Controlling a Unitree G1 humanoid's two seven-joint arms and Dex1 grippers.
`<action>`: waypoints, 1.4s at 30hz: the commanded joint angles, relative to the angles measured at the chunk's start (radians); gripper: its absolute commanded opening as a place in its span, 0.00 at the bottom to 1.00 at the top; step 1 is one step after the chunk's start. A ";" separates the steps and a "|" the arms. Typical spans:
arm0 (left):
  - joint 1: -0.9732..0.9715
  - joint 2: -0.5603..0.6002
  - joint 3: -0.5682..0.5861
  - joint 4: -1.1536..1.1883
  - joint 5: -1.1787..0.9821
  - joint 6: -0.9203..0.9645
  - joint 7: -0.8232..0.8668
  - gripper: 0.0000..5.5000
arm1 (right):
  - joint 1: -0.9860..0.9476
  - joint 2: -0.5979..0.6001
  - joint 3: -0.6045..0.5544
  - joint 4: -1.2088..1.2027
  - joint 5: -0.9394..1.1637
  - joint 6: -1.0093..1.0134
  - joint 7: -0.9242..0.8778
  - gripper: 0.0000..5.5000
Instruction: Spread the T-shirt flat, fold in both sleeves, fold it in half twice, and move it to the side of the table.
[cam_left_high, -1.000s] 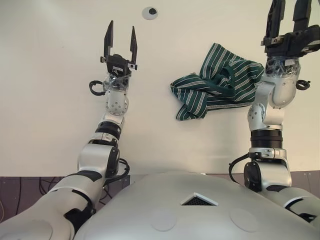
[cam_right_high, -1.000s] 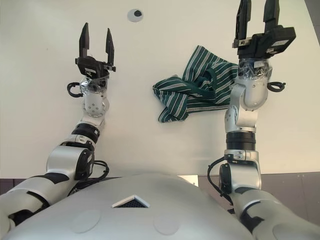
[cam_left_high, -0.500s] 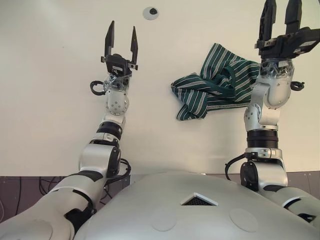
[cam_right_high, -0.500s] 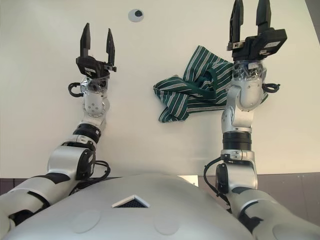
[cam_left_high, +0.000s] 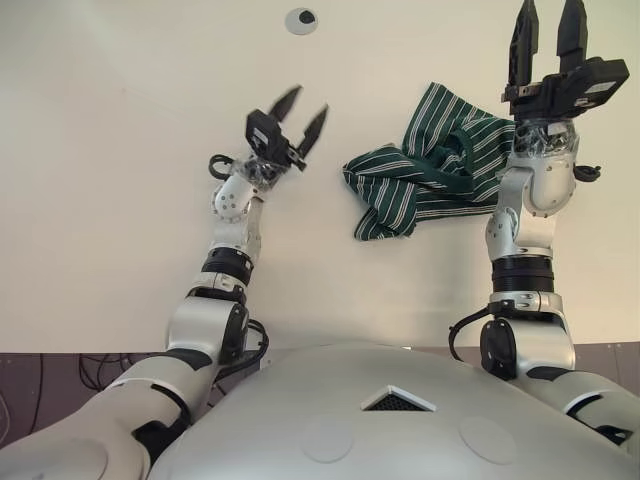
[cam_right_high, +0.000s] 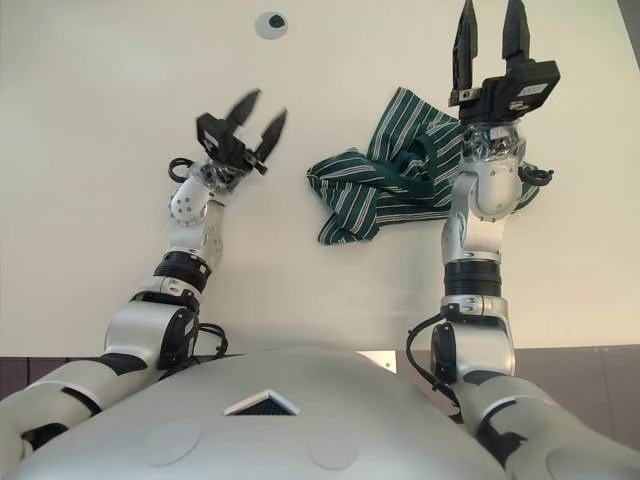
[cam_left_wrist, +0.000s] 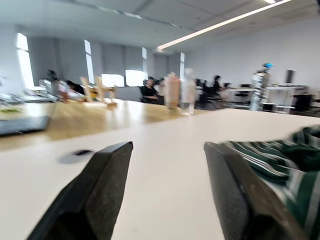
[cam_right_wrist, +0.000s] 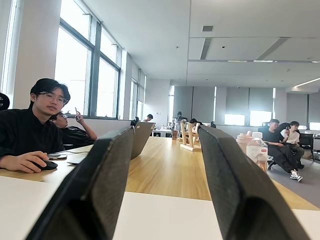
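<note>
The green striped T-shirt (cam_left_high: 430, 160) lies bunched in a heap on the desk (cam_left_high: 120, 200), toward its right edge, not yet spread. The left tool (cam_left_high: 306, 102), fingers apart, tilts toward the heap, likely lining up a grab. The right tool (cam_left_high: 549, 12), equally spread and empty, stands at the cloth's right side.

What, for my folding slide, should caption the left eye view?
Open left gripper tilts toward a crumpled green striped T-shirt on the white table; open right gripper stands at its right edge.
</note>
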 joint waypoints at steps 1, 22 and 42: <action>-0.028 0.093 -0.055 -0.207 -0.142 0.485 -0.284 0.47 | -0.018 0.023 -0.004 0.007 -0.027 -0.009 -0.009 0.43; -0.107 0.095 -0.097 -0.180 0.083 0.726 -0.152 0.44 | -0.051 0.054 0.002 0.044 -0.048 -0.021 0.008 0.43; -0.092 0.093 -0.089 -0.218 0.091 0.736 -0.193 0.01 | -0.056 0.053 0.003 0.067 -0.047 -0.026 0.011 0.43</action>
